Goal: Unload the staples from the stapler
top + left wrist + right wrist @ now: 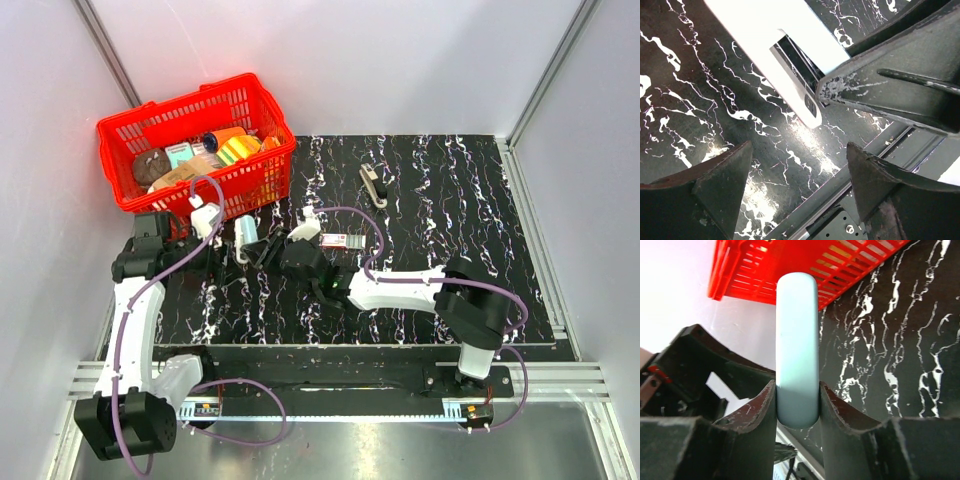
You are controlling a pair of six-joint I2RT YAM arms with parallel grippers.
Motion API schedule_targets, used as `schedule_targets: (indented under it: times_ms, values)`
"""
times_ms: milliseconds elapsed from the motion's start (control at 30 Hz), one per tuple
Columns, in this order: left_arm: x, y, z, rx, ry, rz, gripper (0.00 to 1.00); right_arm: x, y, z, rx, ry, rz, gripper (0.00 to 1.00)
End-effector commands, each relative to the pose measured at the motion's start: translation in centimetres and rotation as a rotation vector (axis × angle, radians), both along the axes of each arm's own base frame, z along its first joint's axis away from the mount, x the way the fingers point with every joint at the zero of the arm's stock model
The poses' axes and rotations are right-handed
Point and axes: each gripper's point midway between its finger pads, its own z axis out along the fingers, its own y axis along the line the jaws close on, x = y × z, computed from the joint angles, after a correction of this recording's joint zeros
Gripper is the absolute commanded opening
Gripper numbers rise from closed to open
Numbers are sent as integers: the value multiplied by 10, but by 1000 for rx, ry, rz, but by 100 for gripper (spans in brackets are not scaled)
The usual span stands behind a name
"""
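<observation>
A small thing, dark with silvery parts, lies alone on the black marbled table at the back centre, away from both grippers. My right gripper (264,249) is shut on the stapler, a pale blue-white slim bar (245,234), which stands upright between its jaws (797,340). My left gripper (222,250) is open and empty just left of the bar. In the left wrist view the bar (765,30) slants above my open left gripper (799,150), showing a dark slot on its underside, with a right finger (900,75) against it.
A red basket (190,105) full of items stands at the back left, close behind both grippers. A small red-and-white box (340,241) lies right of the right wrist. The table's front rail (875,150) runs below the left gripper.
</observation>
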Motion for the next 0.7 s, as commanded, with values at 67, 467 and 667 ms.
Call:
schedule_targets:
  times_ms: [67,467,667]
  values:
    - [20,-5,9,-10,-96,-63,74,-5,16,35,196,18,50,0]
    - [40,12,-11,109,-127,-74,28,-26,30,5,257,133,167,0]
    - [48,24,-19,171,-139,-31,4,-32,33,-3,237,137,202,0]
